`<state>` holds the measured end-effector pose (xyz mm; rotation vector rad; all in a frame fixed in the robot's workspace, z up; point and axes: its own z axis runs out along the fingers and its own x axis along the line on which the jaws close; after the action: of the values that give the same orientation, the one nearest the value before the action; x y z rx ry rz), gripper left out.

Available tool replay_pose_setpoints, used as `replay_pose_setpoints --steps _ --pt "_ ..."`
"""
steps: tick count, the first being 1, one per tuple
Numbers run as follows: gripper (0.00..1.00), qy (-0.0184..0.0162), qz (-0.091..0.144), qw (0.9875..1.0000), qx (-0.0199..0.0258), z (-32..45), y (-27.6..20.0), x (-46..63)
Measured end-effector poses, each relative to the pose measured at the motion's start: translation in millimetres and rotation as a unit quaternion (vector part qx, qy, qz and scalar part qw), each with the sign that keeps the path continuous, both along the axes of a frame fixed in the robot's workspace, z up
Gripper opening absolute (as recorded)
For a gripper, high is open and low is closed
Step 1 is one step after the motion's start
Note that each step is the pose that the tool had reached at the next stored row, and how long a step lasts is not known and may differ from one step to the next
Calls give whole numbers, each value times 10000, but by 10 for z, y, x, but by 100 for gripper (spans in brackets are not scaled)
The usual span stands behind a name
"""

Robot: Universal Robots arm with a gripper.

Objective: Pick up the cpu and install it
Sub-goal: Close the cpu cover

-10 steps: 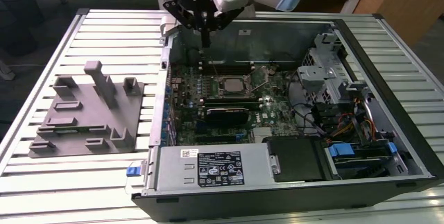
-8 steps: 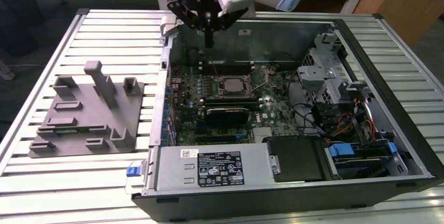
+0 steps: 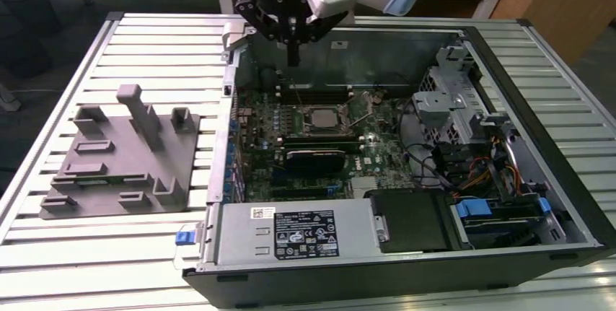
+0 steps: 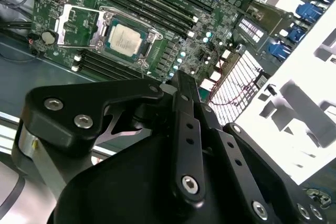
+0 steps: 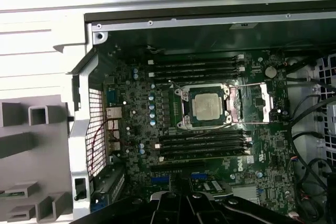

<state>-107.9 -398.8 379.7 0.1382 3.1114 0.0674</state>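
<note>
- The open computer case [image 3: 385, 278] lies on the slatted table [image 3: 58, 253], with a grey fixture [image 3: 115, 159] at its 9 o'clock.
- The cpu [image 3: 322, 116] sits in the motherboard socket [image 5: 184, 124].
- The gripper [image 3: 291, 57] hovers at the cpu's 11 o'clock, fingers pressed together and empty.

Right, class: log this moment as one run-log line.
gripper: shut, empty, above open computer case | cpu: lying in motherboard socket, apart from gripper
</note>
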Motion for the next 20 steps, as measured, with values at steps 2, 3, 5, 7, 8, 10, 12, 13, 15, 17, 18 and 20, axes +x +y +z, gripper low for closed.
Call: replay_pose_setpoints --steps 2,3,5,7,8,10,12,13,15,17,18,20 --pt "11 0 0 10000 0 -1 0 13" --pt "11 0 0 10000 0 -2 0 19" --pt "11 0 0 10000 0 -3 0 26" --pt "11 0 0 10000 0 -5 0 34" --pt "11 0 0 10000 0 -6 0 39" --pt "11 0 0 10000 0 -7 0 48" --pt "11 0 0 10000 0 -8 0 55" --pt "11 0 0 10000 0 -8 0 57" --pt "11 0 0 10000 0 -9 0 63" --pt "11 0 0 10000 0 -11 2 67" --pt "18 0 -1 10000 0 -11 3 69" --pt "18 0 0 10000 -1 -13 9 74"
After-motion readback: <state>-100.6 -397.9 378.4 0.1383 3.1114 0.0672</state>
